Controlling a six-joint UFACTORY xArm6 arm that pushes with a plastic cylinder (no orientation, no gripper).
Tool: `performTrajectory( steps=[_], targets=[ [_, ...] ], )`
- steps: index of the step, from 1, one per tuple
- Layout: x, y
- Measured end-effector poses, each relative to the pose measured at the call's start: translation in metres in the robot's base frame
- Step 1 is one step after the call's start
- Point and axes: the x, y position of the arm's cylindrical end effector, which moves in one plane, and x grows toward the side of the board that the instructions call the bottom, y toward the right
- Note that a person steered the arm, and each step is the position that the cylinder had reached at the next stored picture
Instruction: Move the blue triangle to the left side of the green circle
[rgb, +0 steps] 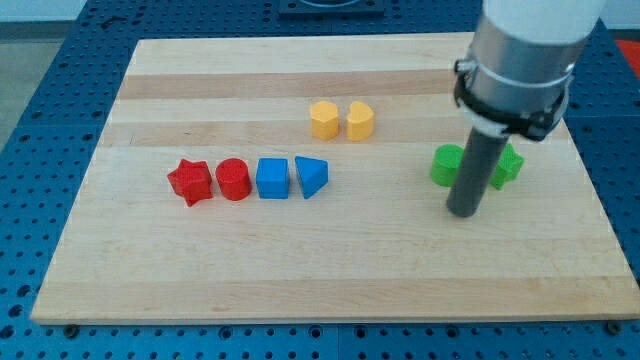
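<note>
The blue triangle (311, 177) lies at the right end of a row in the board's middle left. The green circle (446, 165) sits at the view's right, partly hidden by my rod. A second green block (508, 165), its shape unclear, shows just right of the rod. My tip (461, 212) rests on the board just below the green circle, far to the right of the blue triangle.
In the row left of the blue triangle are a blue cube (272, 178), a red cylinder (232, 179) and a red star (189, 182). Two yellow blocks (324, 119) (360, 121) sit above the row. The wooden board (300, 280) lies on a blue perforated table.
</note>
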Motion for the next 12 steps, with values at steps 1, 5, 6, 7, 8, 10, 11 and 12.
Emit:
performTrajectory(
  steps=[1, 5, 6, 7, 8, 10, 11, 12],
  targets=[
    [0.011, -0.061],
    [-0.020, -0.213],
    [-0.032, -0.213],
    [-0.040, -0.209],
    [-0.042, -0.178],
    [-0.065, -0.131],
    [-0.081, -0.131],
    [-0.097, -0.131]
  ],
)
